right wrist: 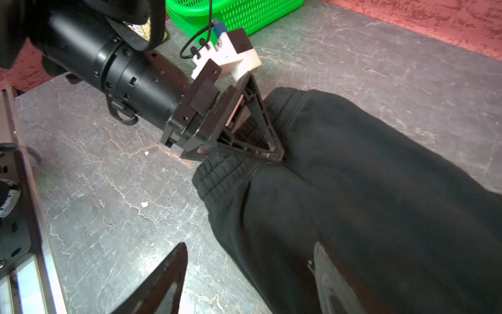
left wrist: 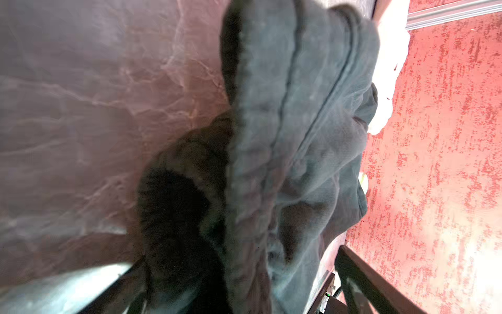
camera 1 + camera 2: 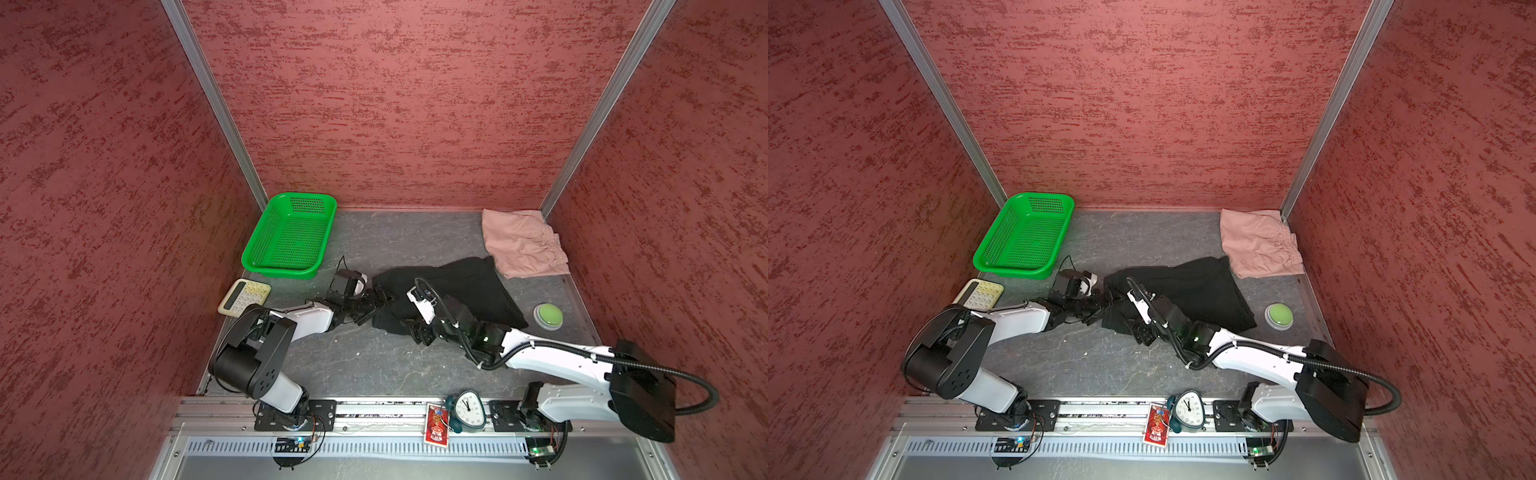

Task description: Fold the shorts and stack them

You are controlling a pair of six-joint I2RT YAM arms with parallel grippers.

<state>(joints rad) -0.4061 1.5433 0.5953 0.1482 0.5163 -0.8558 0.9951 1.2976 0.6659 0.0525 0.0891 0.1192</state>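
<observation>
— Any writing worth reading?
— Only on the clock [image 3: 468,408] propped on the front rail [image 3: 374,415]: dark numerals round a white dial. Print on the red card [image 3: 436,424] just beside it, too small to make out. Same for the keys of the calculator [image 3: 244,297] at the left edge.

— And the cloth?
— Black shorts [image 3: 465,286] mid-way across the grey table [image 3: 374,365], roughly folded, ribbed waistband turned toward the left arm. Pink shorts [image 3: 521,245] folded in the far right corner, gathered waistband toward the right wall. Touching the black pair's far corner or just short of it; cannot tell which. Green basket [image 3: 282,272] at far left, green button [image 3: 548,316] just right of the black pair.

— Arm poses?
— On the left: stretched low and nearly level from the left side, left gripper [image 1: 277,156] at the waistband edge. Jaws spread wide, clamping nothing; in the left wrist view, waistband lying loose in the gap between them.
— On the right: reaching in from the right above the near part of the black pair, right gripper [image 3: 417,334] angled down at its near left corner. Jaws parted too, one of the fingers [image 1: 168,280] over bare table and its mate over the cloth, gripping nothing.
</observation>
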